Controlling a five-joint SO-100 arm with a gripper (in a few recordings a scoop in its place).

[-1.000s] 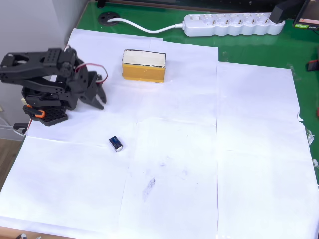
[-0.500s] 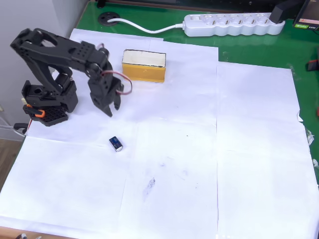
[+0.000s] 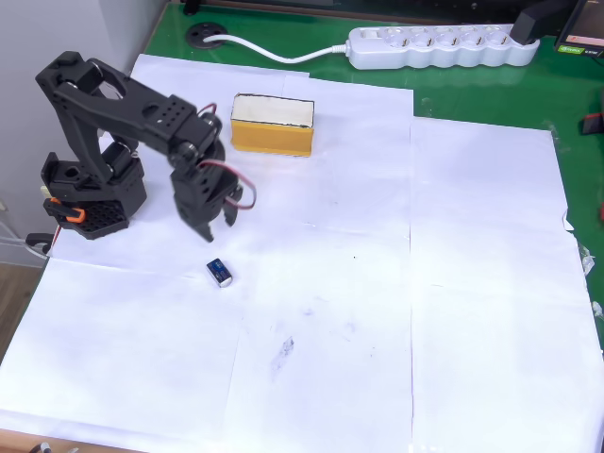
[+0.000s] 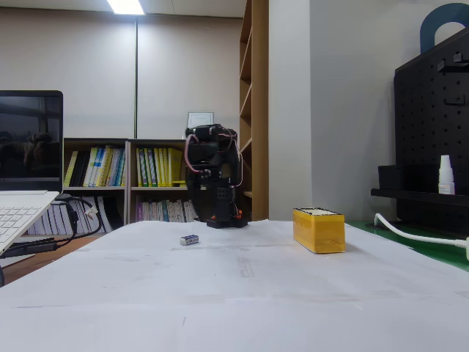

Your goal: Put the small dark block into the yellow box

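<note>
I have the gripper (image 3: 217,229) hanging fingers-down over the white paper sheets (image 3: 396,311), and the small dark block (image 3: 219,273) lies just below it in the overhead view, nearer the bottom edge of the picture, close but with a clear strip of paper between. The jaws look a little parted, two tips showing with a small gap, and there's nothing between them. The block's long axis runs on a diagonal, dark end up-left, silvery end down-right, so I judge I'll want the fingers across its short sides, which may call for a wrist turn. In the fixed view the block (image 4: 189,240) sits flat on the table, left of the arm's base, with the gripper (image 4: 196,163) above it. The yellow box (image 3: 272,125) stands on the other side of the gripper, up and to the right in the overhead view, open top showing pale cream. Next for me, I reckon: forward and down onto the block.
</note>
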